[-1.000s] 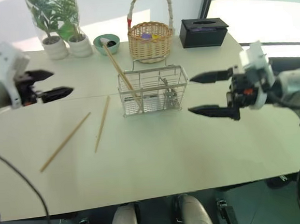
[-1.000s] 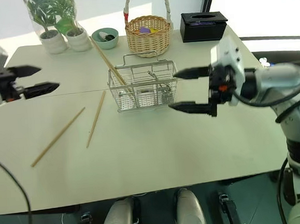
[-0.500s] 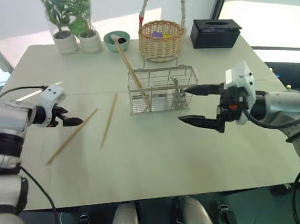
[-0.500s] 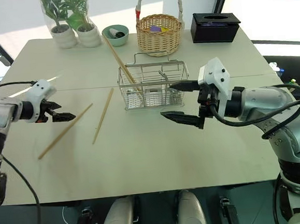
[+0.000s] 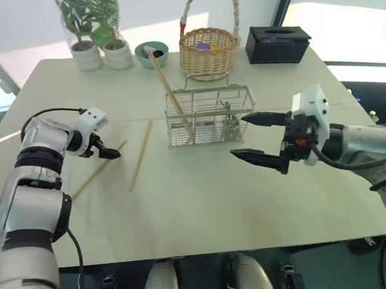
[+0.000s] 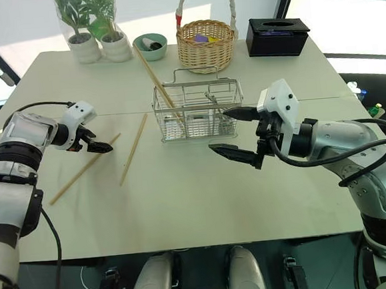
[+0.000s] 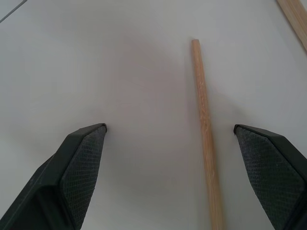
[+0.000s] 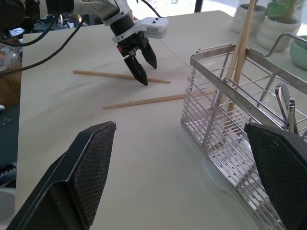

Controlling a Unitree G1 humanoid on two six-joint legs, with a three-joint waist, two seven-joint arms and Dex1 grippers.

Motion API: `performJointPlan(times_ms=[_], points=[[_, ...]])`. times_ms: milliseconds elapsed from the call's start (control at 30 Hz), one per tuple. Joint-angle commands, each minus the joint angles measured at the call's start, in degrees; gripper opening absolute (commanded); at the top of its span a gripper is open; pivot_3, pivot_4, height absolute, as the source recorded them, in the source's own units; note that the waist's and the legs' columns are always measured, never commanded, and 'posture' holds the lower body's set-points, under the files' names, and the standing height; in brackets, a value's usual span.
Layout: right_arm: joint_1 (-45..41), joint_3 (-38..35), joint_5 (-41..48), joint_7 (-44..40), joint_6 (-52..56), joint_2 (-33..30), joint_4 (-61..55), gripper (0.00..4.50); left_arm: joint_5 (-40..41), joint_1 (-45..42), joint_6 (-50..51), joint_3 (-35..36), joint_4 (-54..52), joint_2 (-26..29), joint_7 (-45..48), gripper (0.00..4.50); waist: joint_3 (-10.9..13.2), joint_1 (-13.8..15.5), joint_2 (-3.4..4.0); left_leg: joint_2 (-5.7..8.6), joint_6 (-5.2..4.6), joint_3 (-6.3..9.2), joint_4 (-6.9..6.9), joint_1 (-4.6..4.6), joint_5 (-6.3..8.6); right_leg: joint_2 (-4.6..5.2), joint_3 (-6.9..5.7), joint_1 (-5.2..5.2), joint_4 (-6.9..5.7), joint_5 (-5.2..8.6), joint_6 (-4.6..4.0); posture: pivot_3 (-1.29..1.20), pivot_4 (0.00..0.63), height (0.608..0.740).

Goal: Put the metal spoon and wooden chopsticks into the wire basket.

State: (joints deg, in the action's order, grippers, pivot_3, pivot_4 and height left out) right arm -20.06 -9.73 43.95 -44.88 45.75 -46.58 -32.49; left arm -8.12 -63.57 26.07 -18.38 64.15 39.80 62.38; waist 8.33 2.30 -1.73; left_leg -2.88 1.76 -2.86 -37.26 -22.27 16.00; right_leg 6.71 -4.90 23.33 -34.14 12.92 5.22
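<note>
Left gripper [image 7: 170,167] wide, straddling one chopstick [image 7: 206,134] on the bench [image 5: 184,205]. Second chopstick [image 5: 140,155] beside it; two more chopsticks lean in the wire basket [image 5: 209,116] with the spoon [image 5: 228,115]. Right gripper [image 5: 256,137] wide, empty.

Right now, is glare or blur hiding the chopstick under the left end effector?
No. Left wrist view: the pale wooden chopstick lies sharp between the open black fingers, with only a soft shadow on the white table. Left eye view: bright window light washes out the far background, not the chopstick.
</note>
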Motion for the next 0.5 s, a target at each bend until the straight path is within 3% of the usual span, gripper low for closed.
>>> performJointPlan(times_ms=[33,133,367,500], points=[[0.8,-1.1,-0.5,-1.1,-1.6,-1.8,-2.1,4.45,-2.3,0.3,-0.8,-0.7,2.2,-1.4,0.9,4.5,-0.1,0.0,0.05,0.0,0.0,0.0,0.0,0.0,0.0,0.0,0.0,-0.01,0.0,0.0,0.0,0.0,0.15,0.717],[1.9,-1.1,0.0,-1.6,-1.6,-2.2,-2.1,4.5,-2.9,0.1,-0.9,-0.6,2.3,-1.9,2.0,3.58,-0.2,0.0,0.14,0.01,0.0,0.0,0.0,0.01,0.0,0.01,0.0,-0.02,0.01,0.0,0.0,0.0,0.15,0.717],[1.8,-1.0,0.2,-1.5,-2.0,-2.0,-1.8,4.5,-4.3,-0.3,-1.1,-0.5,2.1,-1.8,2.8,0.01,-0.2,-0.1,0.19,0.0,0.0,0.01,0.0,0.03,0.0,0.0,0.0,-0.01,-0.02,0.0,0.0,0.0,0.15,0.717],[2.0,-0.8,0.1,-1.7,-2.3,-2.0,-1.7,4.5,-5.2,-0.6,-1.0,-0.5,2.4,-1.7,1.7,0.01,-0.2,-0.1,0.19,0.0,-0.01,0.01,0.01,0.03,0.0,0.0,0.0,0.0,-0.01,0.0,0.0,0.0,0.15,0.717]])
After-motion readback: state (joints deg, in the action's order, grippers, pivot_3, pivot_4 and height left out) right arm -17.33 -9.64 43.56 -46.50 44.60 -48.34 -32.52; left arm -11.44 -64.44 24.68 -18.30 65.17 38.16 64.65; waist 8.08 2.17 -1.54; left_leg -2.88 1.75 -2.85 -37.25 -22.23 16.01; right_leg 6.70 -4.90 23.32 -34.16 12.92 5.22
